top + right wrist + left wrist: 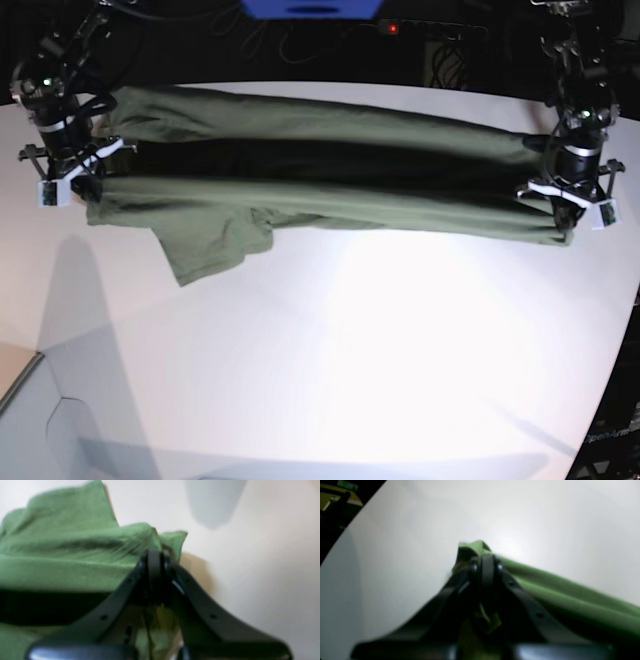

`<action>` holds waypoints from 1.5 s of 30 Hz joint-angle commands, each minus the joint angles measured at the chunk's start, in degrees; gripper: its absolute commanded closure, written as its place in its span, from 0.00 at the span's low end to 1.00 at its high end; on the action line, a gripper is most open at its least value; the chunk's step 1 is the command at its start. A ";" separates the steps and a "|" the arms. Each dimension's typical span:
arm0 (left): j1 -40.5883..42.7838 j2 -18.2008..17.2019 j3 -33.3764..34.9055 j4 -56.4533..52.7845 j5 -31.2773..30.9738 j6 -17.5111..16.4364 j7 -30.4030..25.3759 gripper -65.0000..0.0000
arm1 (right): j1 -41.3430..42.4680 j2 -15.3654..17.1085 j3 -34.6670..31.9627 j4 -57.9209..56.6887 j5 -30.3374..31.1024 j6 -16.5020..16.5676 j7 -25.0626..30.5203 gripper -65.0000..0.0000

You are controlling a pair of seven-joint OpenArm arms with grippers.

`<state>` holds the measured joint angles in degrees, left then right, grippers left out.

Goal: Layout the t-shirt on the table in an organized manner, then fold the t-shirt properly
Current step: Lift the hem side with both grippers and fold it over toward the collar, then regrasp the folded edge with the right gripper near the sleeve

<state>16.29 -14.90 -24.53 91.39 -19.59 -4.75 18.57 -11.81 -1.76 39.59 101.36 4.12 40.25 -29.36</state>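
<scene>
Right gripper (68, 170) on my screen's left is clamped on the t-shirt (300, 160); I see cloth stretched across the table (380, 340) to the left gripper (562, 205), also clamped. One sleeve droops; open white tabletop lies nearer me.

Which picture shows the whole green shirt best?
The base view: the olive-green cotton t-shirt stretches lengthwise between both arms over the white table. The left wrist view shows only a bunched end; the right wrist view shows blurry folds.
</scene>
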 commanded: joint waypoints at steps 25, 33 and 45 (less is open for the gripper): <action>-3.50 -0.62 1.98 -11.70 0.56 0.31 -1.12 0.99 | -6.16 3.30 -6.76 -3.82 0.23 -0.25 1.19 0.84; -3.50 -0.36 2.34 -11.18 0.12 0.31 -1.12 0.60 | -4.23 2.95 1.07 -2.33 0.85 -0.25 1.54 0.59; -3.24 0.61 1.81 -11.09 0.12 0.40 -1.12 0.36 | 4.74 5.06 -6.85 -0.75 2.78 -0.25 -3.47 0.58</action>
<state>13.34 -13.50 -22.39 79.24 -19.31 -4.34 18.20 -7.94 2.33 32.32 99.57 6.20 39.92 -34.65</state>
